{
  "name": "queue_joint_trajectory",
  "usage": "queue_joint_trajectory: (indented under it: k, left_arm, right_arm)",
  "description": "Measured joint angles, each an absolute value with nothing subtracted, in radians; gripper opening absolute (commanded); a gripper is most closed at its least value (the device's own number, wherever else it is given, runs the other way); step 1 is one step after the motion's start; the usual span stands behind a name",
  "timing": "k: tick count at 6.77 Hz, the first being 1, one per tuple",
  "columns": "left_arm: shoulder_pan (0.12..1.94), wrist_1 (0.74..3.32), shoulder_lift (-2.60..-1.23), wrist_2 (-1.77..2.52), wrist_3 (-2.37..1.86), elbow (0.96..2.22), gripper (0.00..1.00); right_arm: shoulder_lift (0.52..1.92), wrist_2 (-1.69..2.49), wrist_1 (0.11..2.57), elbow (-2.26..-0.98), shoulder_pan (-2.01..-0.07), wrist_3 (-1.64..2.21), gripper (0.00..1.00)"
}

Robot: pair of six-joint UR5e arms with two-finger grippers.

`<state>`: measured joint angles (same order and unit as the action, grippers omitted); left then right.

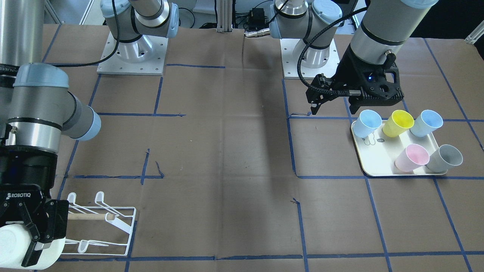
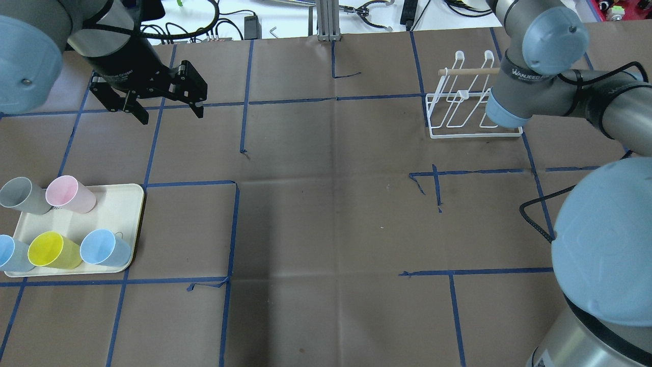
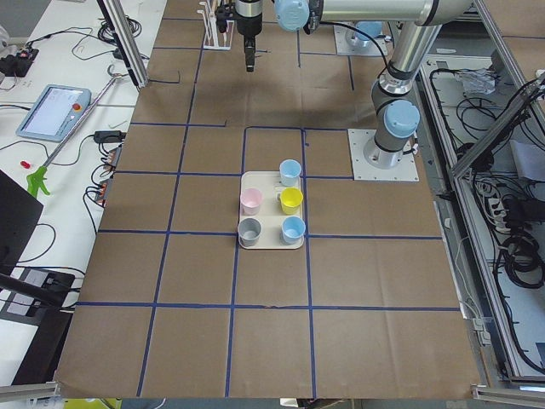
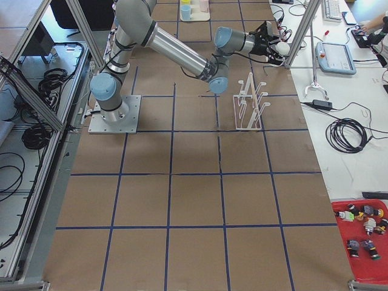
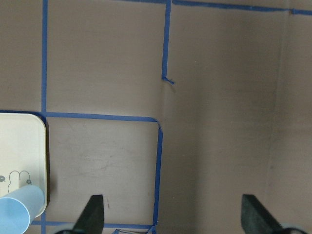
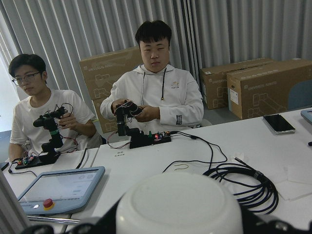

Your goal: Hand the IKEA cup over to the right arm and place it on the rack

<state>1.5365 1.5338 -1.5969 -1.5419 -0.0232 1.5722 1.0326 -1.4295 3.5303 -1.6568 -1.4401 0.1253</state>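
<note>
The right arm (image 2: 560,94) reaches to the far right part of the brown paper-covered table (image 2: 326,204). Its black two-finger right gripper (image 1: 38,245) is clamped on a white plastic cup (image 1: 15,241). The cup lies on its side between the fingers, raised off the table, with its closed base turned away from the robot. The right wrist view looks over that rounded base toward two people (image 6: 156,97) seated at a white desk (image 6: 219,156) beyond the table's far edge.

In the front-facing view the cup sits just beside the white wire rack (image 1: 113,223), at the left end of the rack's light wooden dowel (image 1: 87,217). Whether the cup touches a prong cannot be told. In the overhead view the arm's wrist covers the rack's right side and the cup is out of view past the top edge.

The black left gripper (image 2: 170,114) hangs above the left half of the table, its fingers spread wide apart. Its wrist view shows both fingertips (image 5: 92,214) over brown paper and blue tape lines (image 5: 158,156), with a corner of the tray at the view's left edge.

On the near left, a cream rectangular tray (image 2: 114,204) holds five upright plastic cups, mouths up. A grey cup (image 2: 20,195) and a pink cup (image 2: 69,193) stand in the far row. A yellow cup (image 2: 51,250) stands between two light blue cups (image 2: 104,248) in the near row.
</note>
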Motion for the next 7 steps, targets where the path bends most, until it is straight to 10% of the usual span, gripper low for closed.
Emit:
queue_joint_trajectory:
  k: [7]
  left_arm:
    - [1.18,1.499,-1.385,-1.542,0.447,1.954,0.99]
  right_arm:
    - [0.937,-1.509,3.646,-1.772,-1.465,0.112,0.07]
